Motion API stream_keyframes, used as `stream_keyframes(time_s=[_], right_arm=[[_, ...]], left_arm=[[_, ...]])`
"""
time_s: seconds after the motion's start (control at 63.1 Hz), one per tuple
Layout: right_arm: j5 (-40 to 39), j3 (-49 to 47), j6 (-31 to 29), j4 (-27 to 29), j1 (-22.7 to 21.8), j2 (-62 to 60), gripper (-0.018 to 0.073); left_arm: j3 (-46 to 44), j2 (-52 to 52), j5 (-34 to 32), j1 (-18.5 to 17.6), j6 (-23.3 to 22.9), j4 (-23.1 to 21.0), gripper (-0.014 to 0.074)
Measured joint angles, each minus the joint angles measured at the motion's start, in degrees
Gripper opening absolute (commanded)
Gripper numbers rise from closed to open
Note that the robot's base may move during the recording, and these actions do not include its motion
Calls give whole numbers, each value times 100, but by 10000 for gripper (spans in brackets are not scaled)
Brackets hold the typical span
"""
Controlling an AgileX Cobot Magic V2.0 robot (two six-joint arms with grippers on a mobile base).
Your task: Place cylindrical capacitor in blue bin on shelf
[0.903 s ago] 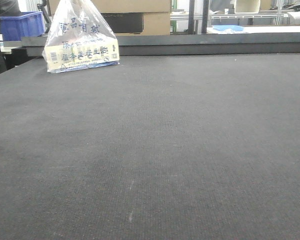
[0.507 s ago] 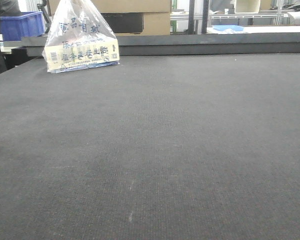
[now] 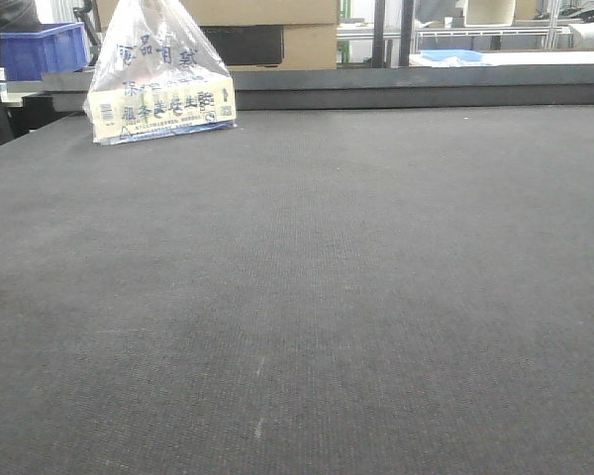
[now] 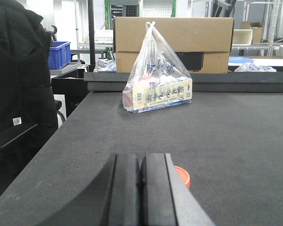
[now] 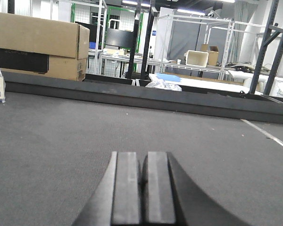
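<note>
In the left wrist view my left gripper (image 4: 140, 161) is shut just above the dark grey table (image 4: 236, 136), with nothing between its pads. A small orange cylinder (image 4: 183, 175), seemingly the cylindrical capacitor, stands on the table just behind the right finger, which hides most of it. My right gripper (image 5: 142, 162) is also shut and empty, low over the bare table (image 5: 52, 141). Neither gripper shows in the front view. The shelf and its blue bin are in view.
A clear plastic bag (image 3: 158, 74) (image 4: 158, 80) holding a printed box stands at the table's far left. Behind it sit cardboard boxes (image 4: 174, 30) (image 5: 37, 37). A blue crate (image 3: 42, 49) (image 4: 59, 52) stands beyond the left corner. A black jacket (image 4: 19, 70) hangs left of the table.
</note>
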Motion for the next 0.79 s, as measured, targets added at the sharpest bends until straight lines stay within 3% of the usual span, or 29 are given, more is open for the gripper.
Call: stream_keyframes(time_s=[0.174,0.364,0.618,0.792], right_arm=[[310,-299,0,0,0,-4,-162],[1878,-1846,0,108,0,540,-162],[3520,-3439,0,159,0,2583,-162],[4622,-4239,0,180,0,4005,-162]], left_arm=[[-358,0,395,0,0,0,-111],[-1812,738,1757,0,0,-211,-111],[-3678,3107,3261,0,0,-428,-111],[-4525,4536,3779,0,0,-461,-111]])
